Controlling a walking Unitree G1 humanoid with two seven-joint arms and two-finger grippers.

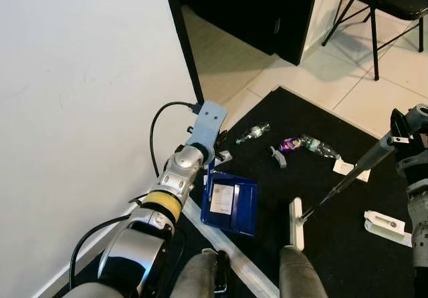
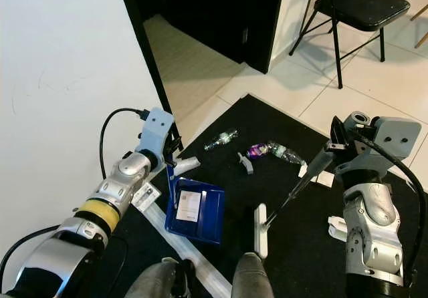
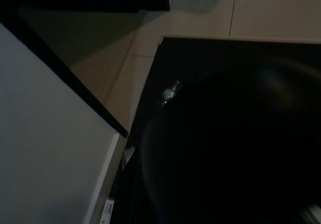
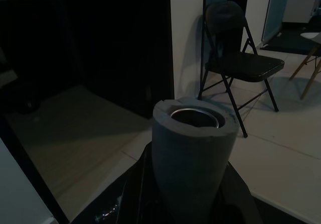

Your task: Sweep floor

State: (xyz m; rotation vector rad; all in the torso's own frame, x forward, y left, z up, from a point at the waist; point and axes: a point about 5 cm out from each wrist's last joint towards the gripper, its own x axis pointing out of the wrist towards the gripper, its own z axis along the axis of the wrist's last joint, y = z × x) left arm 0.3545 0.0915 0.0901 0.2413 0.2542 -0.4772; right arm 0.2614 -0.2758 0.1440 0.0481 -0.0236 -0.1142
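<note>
Our two feet (image 2: 251, 274) stand at the black mat's (image 2: 294, 244) near edge. On that mat we count one blue dustpan (image 2: 195, 212), held by our left gripper (image 2: 175, 166), two bottles (image 2: 221, 139), and one broom (image 2: 262, 229), clamped by our right gripper (image 2: 334, 145).

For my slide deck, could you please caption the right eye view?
Right gripper holds broom beside blue dustpan in left gripper; bottles litter black mat.
</note>
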